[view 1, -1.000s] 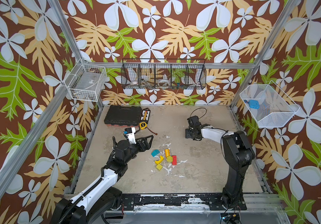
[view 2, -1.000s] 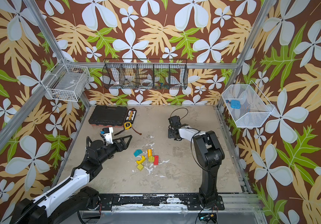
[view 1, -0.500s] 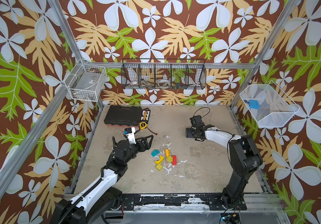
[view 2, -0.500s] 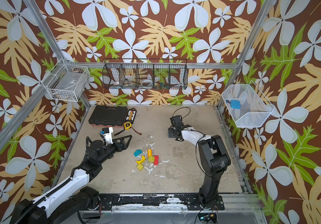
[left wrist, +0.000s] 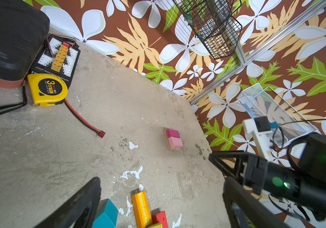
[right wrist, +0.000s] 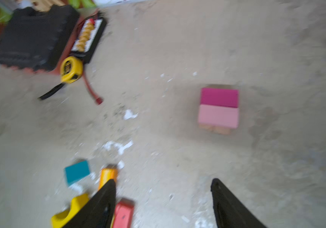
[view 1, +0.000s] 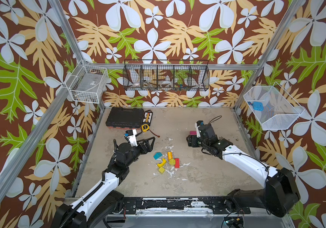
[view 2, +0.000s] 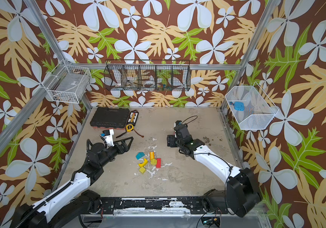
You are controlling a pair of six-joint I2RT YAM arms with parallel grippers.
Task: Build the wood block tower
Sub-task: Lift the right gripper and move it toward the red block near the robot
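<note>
Pink and magenta blocks (left wrist: 173,137) atop tan planks (right wrist: 214,130), well apart from loose blocks (view 1: 167,160) on desk (view 1: 197,177); left fingers (left wrist: 79,203) and right fingers (right wrist: 229,205) spread, empty.

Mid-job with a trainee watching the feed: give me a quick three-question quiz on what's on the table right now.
1. True or false: the right gripper is holding a block.
2. The pink block and magenta block sit on: A) tan planks B) the black tool case C) the red block.
3. What colour is the loose block nearest the left gripper?
Key: 1 false, its jaws stand open and empty; 2 A; 3 teal, the teal block.
</note>
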